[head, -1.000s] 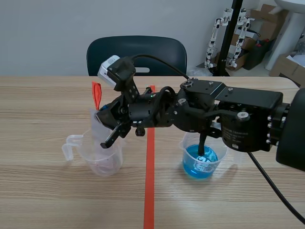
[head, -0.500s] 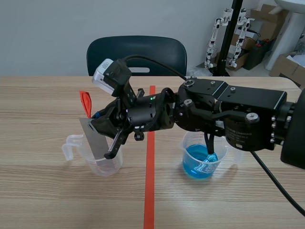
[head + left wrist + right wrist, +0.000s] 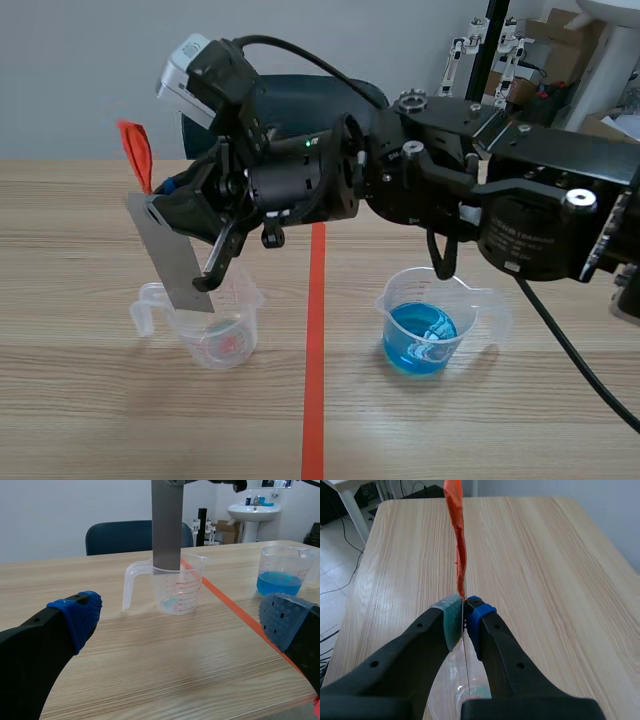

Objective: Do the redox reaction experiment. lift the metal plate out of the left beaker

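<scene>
The scene view looks from between the arms across the table (image 3: 100,420), at middle distance. The left wrist view sits low by the tabletop, facing level toward the left beaker (image 3: 175,582) and the metal plate (image 3: 166,520). The scene view shows both as well. The right wrist view looks steeply down, close over the metal plate's edge.

Bright, even light casts soft shadows under the left beaker (image 3: 177,587) and sheen on the table (image 3: 150,670).

Right gripper (image 3: 172,215) clamps tilted metal plate (image 3: 180,265) over left beaker (image 3: 225,342).
</scene>
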Robot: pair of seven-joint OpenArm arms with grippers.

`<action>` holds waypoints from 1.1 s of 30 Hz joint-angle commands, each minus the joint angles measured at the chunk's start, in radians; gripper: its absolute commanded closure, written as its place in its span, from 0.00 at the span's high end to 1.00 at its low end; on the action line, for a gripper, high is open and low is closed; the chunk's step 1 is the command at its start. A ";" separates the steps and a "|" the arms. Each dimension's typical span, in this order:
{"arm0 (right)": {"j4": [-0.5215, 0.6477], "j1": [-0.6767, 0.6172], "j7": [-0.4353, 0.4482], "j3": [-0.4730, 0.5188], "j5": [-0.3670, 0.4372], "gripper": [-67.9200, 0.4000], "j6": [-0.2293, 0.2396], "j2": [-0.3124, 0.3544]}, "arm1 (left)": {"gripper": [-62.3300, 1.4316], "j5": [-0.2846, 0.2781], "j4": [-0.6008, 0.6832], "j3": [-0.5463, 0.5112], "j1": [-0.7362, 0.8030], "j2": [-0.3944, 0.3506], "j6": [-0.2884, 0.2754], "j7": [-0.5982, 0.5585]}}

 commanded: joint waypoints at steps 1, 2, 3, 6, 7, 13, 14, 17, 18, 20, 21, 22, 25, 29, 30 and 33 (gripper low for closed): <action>0.044 0.028 -0.017 0.034 0.029 0.02 0.001 0.016 | 1.00 -0.003 0.018 0.000 0.008 0.002 0.002 -0.046; 0.065 0.028 -0.046 0.049 0.042 0.02 0.001 0.021 | 1.00 -0.003 0.018 0.000 0.008 0.002 0.002 -0.046; 0.087 0.028 -0.073 0.065 0.055 0.02 0.001 0.026 | 1.00 -0.003 0.018 0.000 0.008 0.002 0.002 -0.046; 0.141 0.028 -0.140 0.114 0.089 0.02 0.001 0.034 | 1.00 -0.003 0.018 0.000 0.008 0.002 0.002 -0.046; 0.155 0.028 -0.160 0.130 0.105 0.02 0.001 0.037 | 1.00 -0.003 0.018 0.000 0.008 0.002 0.002 -0.046; 0.217 0.028 -0.282 0.222 0.230 0.02 0.001 0.040 | 1.00 -0.003 0.018 0.000 0.008 0.002 0.002 -0.046; 0.228 0.028 -0.303 0.233 0.258 0.02 0.001 0.040 | 1.00 -0.003 0.018 0.000 0.008 0.002 0.002 -0.046; 0.260 0.028 -0.368 0.258 0.319 0.02 0.001 0.039 | 1.00 -0.003 0.018 0.000 0.008 0.002 0.002 -0.046; 0.269 0.028 -0.389 0.263 0.336 0.02 0.001 0.039 | 1.00 -0.003 0.018 0.000 0.008 0.002 0.002 -0.046; 0.280 0.028 -0.422 0.267 0.375 0.02 0.001 0.039 | 1.00 -0.003 0.018 0.000 0.008 0.002 0.002 -0.046; 0.285 0.028 -0.435 0.267 0.389 0.02 0.001 0.039 | 1.00 -0.003 0.022 0.000 0.008 0.002 0.002 -0.046; 0.289 0.028 -0.443 0.267 0.392 0.02 0.001 0.039 | 1.00 -0.003 0.024 0.000 0.008 0.002 0.002 -0.046; 0.290 0.028 -0.449 0.267 0.383 0.02 -0.001 0.040 | 1.00 -0.003 0.024 0.000 0.008 0.002 0.002 -0.046; 0.290 0.028 -0.450 0.267 0.377 0.02 -0.003 0.040 | 1.00 -0.003 0.024 0.000 0.008 0.002 0.002 -0.046; 0.290 0.028 -0.450 0.267 0.377 0.02 -0.003 0.040 | 1.00 -0.003 0.024 0.000 0.008 0.002 0.002 -0.046; 0.290 0.028 -0.447 0.267 0.377 0.02 -0.003 0.039 | 1.00 -0.003 0.024 0.000 0.008 0.002 0.002 -0.046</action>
